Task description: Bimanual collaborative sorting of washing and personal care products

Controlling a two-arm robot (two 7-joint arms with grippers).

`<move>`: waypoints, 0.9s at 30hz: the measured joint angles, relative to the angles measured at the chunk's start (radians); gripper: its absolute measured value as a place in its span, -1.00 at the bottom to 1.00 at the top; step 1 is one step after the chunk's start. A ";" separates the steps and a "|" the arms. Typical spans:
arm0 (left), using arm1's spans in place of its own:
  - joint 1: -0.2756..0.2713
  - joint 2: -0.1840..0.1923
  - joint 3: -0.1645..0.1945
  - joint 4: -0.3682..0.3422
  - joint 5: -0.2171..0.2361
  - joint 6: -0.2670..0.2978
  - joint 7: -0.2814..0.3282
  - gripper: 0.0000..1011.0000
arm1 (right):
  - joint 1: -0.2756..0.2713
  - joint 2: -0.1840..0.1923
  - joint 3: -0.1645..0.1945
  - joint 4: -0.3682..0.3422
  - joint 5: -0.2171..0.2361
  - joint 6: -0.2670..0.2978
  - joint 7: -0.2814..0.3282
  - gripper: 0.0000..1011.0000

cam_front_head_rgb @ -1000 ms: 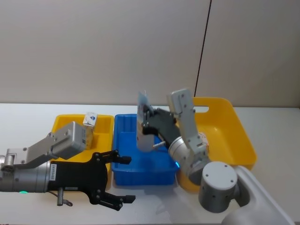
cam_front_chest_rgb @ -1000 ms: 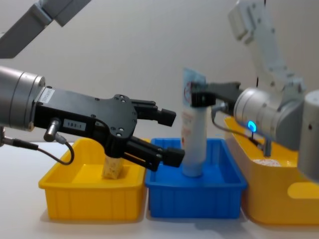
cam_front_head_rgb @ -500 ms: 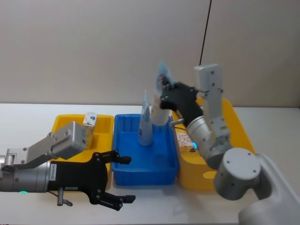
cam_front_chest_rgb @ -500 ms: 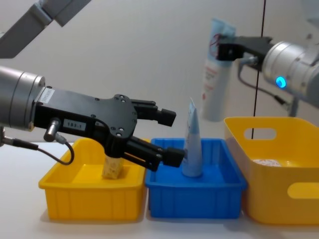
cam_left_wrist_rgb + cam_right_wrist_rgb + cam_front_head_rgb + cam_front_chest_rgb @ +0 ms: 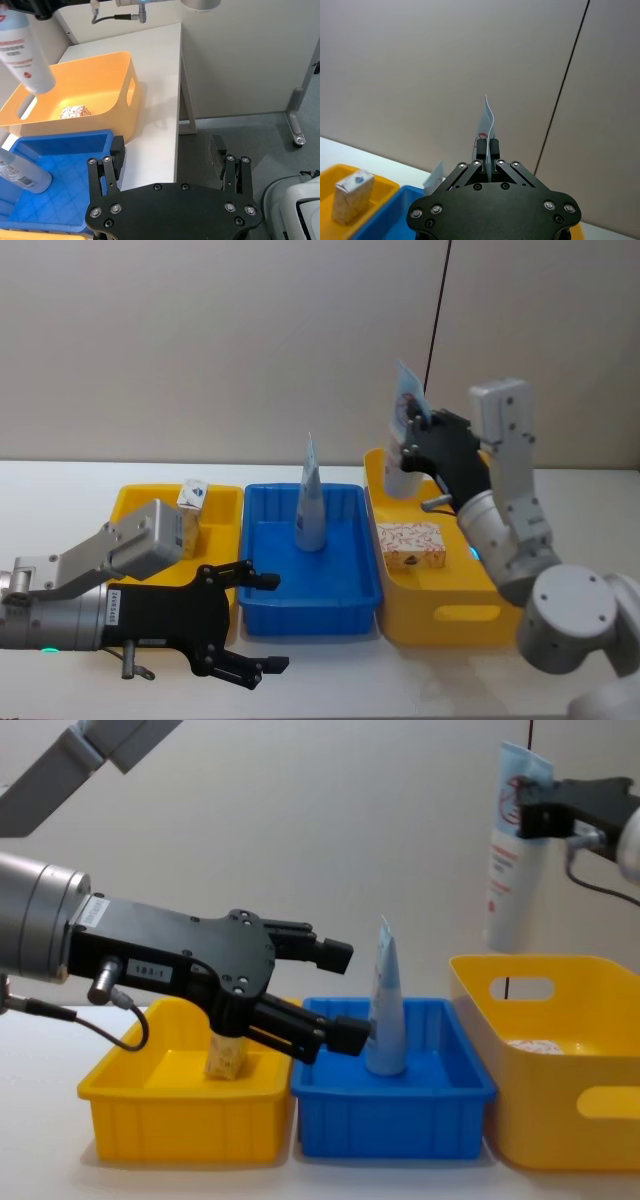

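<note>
My right gripper [image 5: 413, 427] is shut on the top of a pale-blue pouch [image 5: 402, 455] and holds it upright in the air above the large yellow bin [image 5: 440, 615]. The chest view shows this pouch [image 5: 508, 870] hanging from the gripper [image 5: 527, 806], well clear of the bin's rim. A second pouch [image 5: 310, 502] stands upright in the blue bin [image 5: 310, 612]. One floral carton [image 5: 412, 545] lies in the large yellow bin. Another carton [image 5: 190, 508] stands in the small yellow bin [image 5: 130, 502]. My left gripper [image 5: 255, 625] hangs open in front of the bins, holding nothing.
The three bins sit side by side on a white table [image 5: 60, 490], near a plain wall. The table's end edge [image 5: 179, 95] runs just beyond the large yellow bin [image 5: 100, 80], with floor below.
My right gripper has lifted its pouch out of the blue bin and carried it right, over the large yellow bin. The other pouch stays standing in the blue bin. The left arm has not moved.
</note>
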State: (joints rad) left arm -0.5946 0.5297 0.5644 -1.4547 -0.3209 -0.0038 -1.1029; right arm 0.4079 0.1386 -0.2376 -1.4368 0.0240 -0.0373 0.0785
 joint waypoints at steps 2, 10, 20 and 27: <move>0.000 0.000 0.000 0.000 0.000 0.000 0.000 0.98 | -0.007 0.017 0.004 -0.003 -0.014 -0.005 0.001 -1.00; 0.000 0.000 0.000 0.000 0.000 0.000 0.000 0.98 | -0.030 0.078 0.016 0.002 -0.066 -0.016 0.010 -1.00; 0.000 0.000 0.000 0.000 0.000 0.000 0.000 0.98 | -0.035 0.131 0.019 0.057 -0.137 -0.014 0.012 -1.00; 0.000 0.000 0.000 0.000 0.000 0.000 0.000 0.98 | -0.026 0.143 0.022 0.107 -0.167 -0.008 0.008 -1.00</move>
State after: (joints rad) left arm -0.5946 0.5297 0.5644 -1.4547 -0.3210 -0.0037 -1.1029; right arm 0.3820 0.2814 -0.2156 -1.3300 -0.1432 -0.0450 0.0860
